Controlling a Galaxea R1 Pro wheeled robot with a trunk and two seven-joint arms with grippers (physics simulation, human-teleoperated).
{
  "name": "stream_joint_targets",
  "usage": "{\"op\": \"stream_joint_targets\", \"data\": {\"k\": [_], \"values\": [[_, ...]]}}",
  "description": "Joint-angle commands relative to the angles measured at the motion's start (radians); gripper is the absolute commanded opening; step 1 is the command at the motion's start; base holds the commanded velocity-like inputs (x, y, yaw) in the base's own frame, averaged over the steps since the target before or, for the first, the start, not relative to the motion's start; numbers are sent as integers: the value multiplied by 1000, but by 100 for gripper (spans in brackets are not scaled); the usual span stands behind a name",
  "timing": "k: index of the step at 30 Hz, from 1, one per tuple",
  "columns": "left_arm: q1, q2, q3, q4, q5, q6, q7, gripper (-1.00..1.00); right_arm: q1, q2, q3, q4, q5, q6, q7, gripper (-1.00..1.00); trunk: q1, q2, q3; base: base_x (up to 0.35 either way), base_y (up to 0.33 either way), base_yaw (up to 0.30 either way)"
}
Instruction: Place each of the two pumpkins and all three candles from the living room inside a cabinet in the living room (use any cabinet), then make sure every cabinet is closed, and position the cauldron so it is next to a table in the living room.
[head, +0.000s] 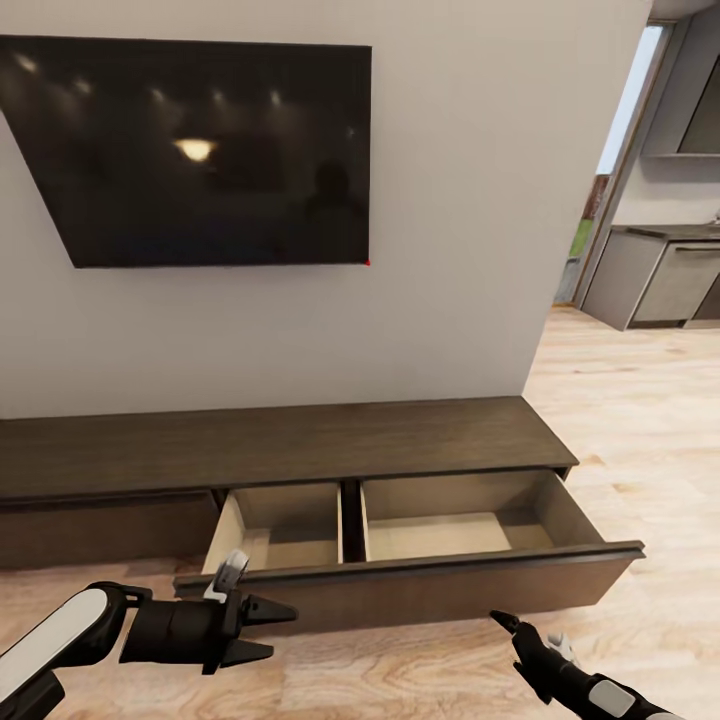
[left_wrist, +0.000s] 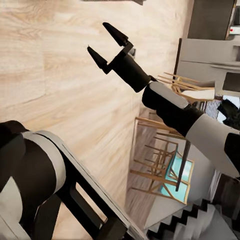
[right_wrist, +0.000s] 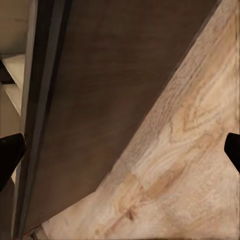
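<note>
The cabinet (head: 280, 440) is a long, low dark brown console against the wall under a TV. Its wide drawer (head: 450, 590) at centre-right stands pulled out. Two pale beige compartments inside hold nothing. My left gripper (head: 282, 631) hovers open just in front of the drawer front's left end. My right gripper (head: 515, 635) sits low by the front's right part and is open; the left wrist view shows its two black fingers spread (left_wrist: 106, 42). In the right wrist view the drawer front (right_wrist: 100, 100) is close ahead. The pumpkins, candles and cauldron are out of view.
A large black TV (head: 200, 150) hangs on the wall above the console. Wood floor (head: 640, 420) runs off to the right toward grey kitchen units (head: 660, 280). Wooden chairs (left_wrist: 160, 165) show in the left wrist view.
</note>
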Motion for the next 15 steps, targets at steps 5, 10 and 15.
{"op": "stream_joint_targets", "data": {"k": [5,10,15], "values": [[-4,-17,0,-2,9,-1,113,100,-1,4,8,2,-12,5,-93,100,-19,35,15,0,0,0],[-10,-76,3,-2,8,-1,274,100,-1,6,10,0,-12,-5,-189,100,-39,70,31,0,0,0],[-14,-159,8,-2,5,-2,481,100,-1,7,11,-1,-11,-43,-221,100,-58,105,46,0,0,0]]}}
